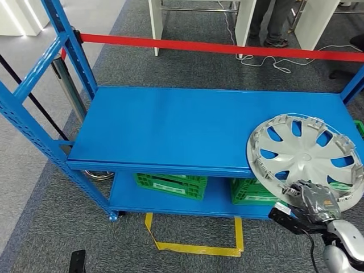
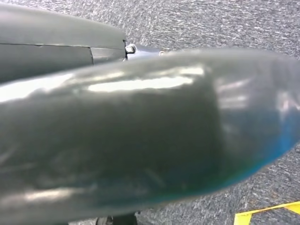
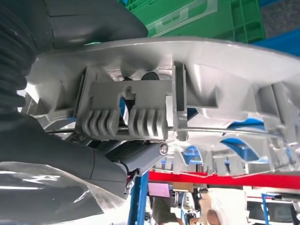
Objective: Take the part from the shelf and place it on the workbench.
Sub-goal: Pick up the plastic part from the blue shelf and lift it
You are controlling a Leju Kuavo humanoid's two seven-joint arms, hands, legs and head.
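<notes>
Head view: at four o'clock, a silver wheel cover (image 1: 305, 154) is gripped at its rim by the right hand (image 1: 317, 202) above the blue shelf (image 1: 172, 128); placement remains undone.

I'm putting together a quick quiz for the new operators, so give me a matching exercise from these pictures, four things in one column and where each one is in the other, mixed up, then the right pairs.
Things
1. silver wheel cover
2. green crates
3. red bar
4. yellow tape outline

Places
A. across the back of the blue shelf, above its top board
B. on the carpet in front of the shelf
C. over the right end of the top board, its near rim gripped by the right hand
D. on the lower board

Pairs: 1-C, 2-D, 3-A, 4-B
</notes>
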